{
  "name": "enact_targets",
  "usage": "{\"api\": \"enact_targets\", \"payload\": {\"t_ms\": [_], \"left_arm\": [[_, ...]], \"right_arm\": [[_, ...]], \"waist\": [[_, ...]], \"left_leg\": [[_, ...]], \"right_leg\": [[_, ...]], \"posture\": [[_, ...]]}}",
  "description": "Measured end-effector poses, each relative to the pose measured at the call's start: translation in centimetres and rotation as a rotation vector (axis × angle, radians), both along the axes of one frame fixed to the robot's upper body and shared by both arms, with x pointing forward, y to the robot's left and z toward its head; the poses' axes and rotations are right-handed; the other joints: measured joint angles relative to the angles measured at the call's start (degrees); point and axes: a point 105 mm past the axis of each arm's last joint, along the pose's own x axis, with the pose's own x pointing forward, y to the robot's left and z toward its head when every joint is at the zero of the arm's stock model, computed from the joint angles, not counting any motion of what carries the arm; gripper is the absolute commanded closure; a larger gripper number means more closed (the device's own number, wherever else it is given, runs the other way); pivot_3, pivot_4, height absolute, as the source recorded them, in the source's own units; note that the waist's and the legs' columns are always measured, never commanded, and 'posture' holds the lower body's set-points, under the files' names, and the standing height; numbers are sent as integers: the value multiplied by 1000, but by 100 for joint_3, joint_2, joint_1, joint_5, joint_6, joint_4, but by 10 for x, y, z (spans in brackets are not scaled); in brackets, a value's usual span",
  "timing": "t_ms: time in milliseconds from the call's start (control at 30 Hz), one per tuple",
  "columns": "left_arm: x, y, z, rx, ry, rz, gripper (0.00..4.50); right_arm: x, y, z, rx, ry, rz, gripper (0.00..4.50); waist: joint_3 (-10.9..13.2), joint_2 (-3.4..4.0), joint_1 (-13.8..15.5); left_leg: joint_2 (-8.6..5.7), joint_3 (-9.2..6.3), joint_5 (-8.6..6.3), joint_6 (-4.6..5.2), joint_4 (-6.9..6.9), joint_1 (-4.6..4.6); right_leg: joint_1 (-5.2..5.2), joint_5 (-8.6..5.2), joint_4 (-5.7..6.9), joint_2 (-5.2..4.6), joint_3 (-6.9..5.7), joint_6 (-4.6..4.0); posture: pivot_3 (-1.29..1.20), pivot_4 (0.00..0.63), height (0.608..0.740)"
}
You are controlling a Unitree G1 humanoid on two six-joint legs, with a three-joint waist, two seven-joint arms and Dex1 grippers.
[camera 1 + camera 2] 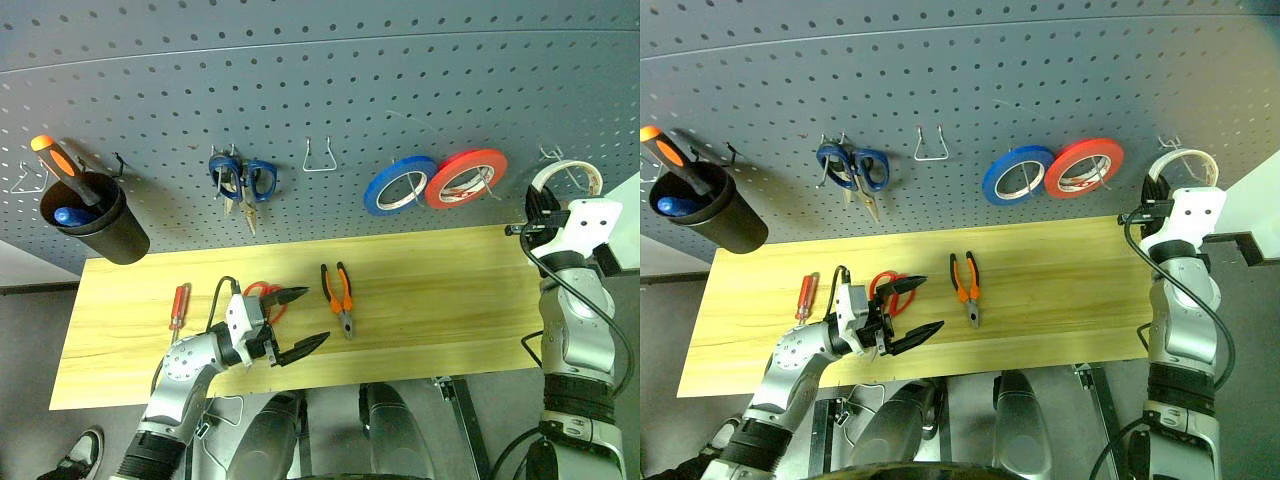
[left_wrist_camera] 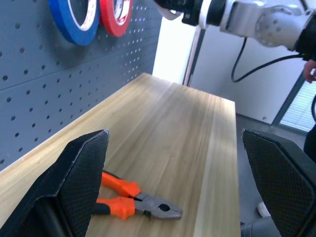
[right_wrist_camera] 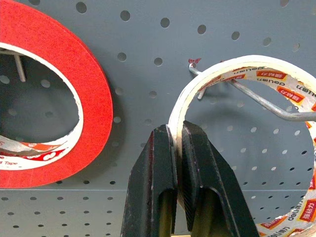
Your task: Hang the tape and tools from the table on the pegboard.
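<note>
R gripper [image 3: 177, 148] is pinching the tape [image 3: 237, 74] rim, fingers clamped tight, ring threading over a metal hook [image 3: 256, 101] on the pegboard [image 1: 330, 70], just beside the red roll [image 1: 466, 178]. Risk: letting go w/ the ring only partly over the hook tip, so it's slipping off and dropping.

L gripper [image 1: 290, 320] is hovering wide open, empty, over the tabletop [image 1: 430, 300], above the red-handled scissors [image 1: 262, 292]; pliers [image 1: 338, 292] just beside, small screwdriver [image 1: 178, 305] further out. Risk: nudging the pliers while reaching.

Black cup [image 1: 95, 215], far from the red roll, is holding a big orange-handled screwdriver [image 1: 60, 162] and a blue-handled item.
</note>
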Motion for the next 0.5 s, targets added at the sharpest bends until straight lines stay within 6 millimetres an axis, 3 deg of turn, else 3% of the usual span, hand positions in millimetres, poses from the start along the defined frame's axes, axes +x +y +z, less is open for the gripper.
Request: {"api": "enact_targets", "payload": {"t_ms": [500], "left_arm": [[-1, 1, 3, -20, -4, -6, 0]], "right_arm": [[6, 0, 1, -8, 2, 10, 4467]], "waist": [[0, 0, -1]], "left_leg": [[0, 1, 0, 0, 2, 0]], "right_leg": [[1, 0, 0, 0, 0, 0]], "posture": [[-6, 335, 727]]}}
